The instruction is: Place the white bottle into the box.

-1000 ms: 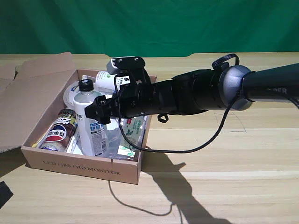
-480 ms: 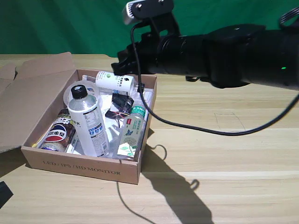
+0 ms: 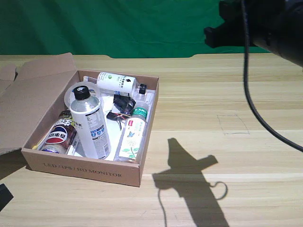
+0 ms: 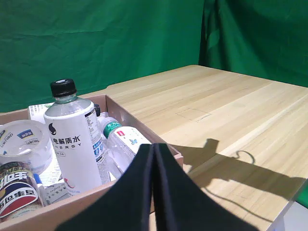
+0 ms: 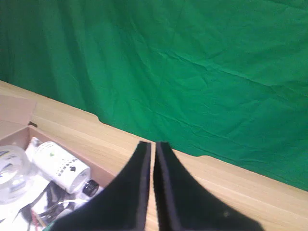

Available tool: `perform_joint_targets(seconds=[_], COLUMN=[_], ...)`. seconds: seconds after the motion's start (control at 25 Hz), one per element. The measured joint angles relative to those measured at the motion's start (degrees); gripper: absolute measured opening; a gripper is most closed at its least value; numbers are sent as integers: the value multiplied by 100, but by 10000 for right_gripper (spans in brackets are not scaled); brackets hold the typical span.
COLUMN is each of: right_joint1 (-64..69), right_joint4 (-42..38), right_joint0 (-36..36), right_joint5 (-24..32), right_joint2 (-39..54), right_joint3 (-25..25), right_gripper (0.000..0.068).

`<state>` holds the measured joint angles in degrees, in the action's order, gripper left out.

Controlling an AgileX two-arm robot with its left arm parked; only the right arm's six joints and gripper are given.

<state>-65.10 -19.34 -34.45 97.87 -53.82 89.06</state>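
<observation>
Claw, closed and empty, has risen far above the box, leaving the white bottle standing inside.

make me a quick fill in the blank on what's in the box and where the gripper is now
1. The white bottle stands in the box with a ____ cap.
2. The right gripper is ____, holding nothing.
3. The cola can lies toward the exterior view's ____ of the white bottle.
4. The backdrop is ____.

Missing words: black; shut; left; green
</observation>
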Motion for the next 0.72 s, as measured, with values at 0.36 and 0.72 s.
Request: perform_joint_targets(seconds=[0.36, 0.72], right_joint1=[1650, 2152], right_joint4=[667, -593], right_joint0=[0, 0], right_joint5=[323, 380], right_joint2=[800, 905], right_joint3=[1027, 1190], right_gripper=[3, 3])
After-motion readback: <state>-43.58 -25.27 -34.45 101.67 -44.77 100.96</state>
